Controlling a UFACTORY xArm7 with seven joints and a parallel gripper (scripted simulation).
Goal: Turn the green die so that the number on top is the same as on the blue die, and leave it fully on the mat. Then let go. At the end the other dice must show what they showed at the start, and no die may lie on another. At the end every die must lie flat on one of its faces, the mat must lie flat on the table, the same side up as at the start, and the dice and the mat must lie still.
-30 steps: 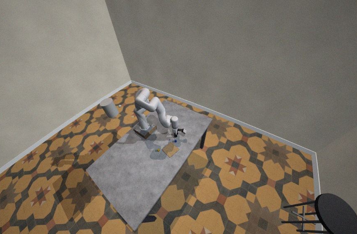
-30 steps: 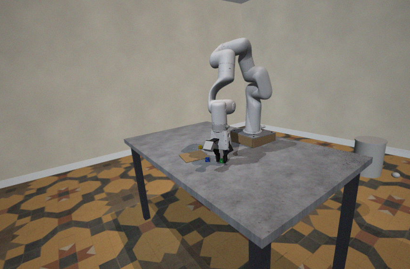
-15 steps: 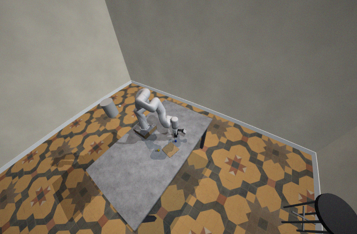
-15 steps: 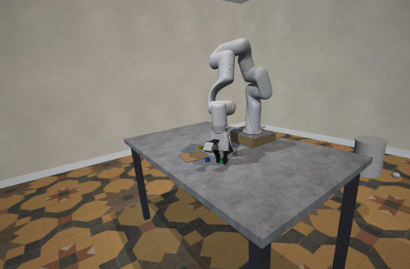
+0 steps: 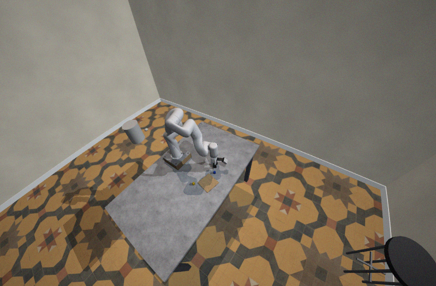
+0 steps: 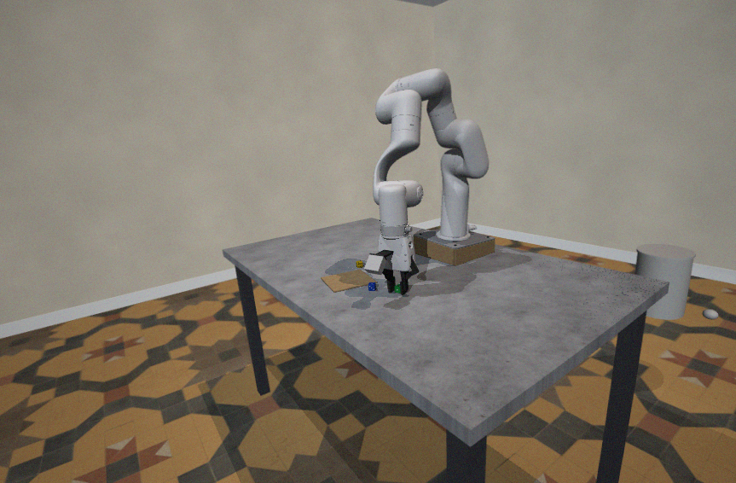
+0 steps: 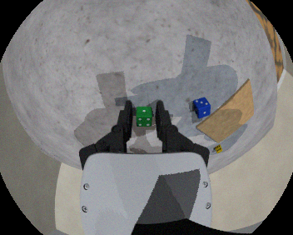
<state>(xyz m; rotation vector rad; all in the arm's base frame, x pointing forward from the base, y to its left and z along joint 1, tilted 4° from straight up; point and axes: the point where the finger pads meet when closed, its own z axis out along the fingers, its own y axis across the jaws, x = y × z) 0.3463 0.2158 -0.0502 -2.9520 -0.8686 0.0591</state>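
Observation:
My gripper [image 5: 214, 168] [image 6: 397, 290] [image 7: 144, 108] is open, its fingers down on either side of the green die [image 6: 397, 288] [image 7: 144, 117]. Narrow gaps show between die and fingers in the wrist view, where its lower visible face has four pips and its upper one a single pip. The blue die [image 5: 214, 172] [image 6: 372, 287] [image 7: 202, 107] lies on the table between gripper and mat; its lower visible face has one pip, its upper one several. The brown mat [image 5: 208, 183] [image 6: 345, 280] [image 7: 235, 112] lies flat. The green die is hidden in the top view.
The yellow die [image 5: 193, 183] [image 6: 359, 264] [image 7: 217, 148] lies on the table beyond the mat, on the robot's side. The arm's base block [image 5: 177, 159] [image 6: 454, 248] stands at the table's edge. The table [image 5: 151, 219] [image 6: 494, 318] ends not far beyond the gripper.

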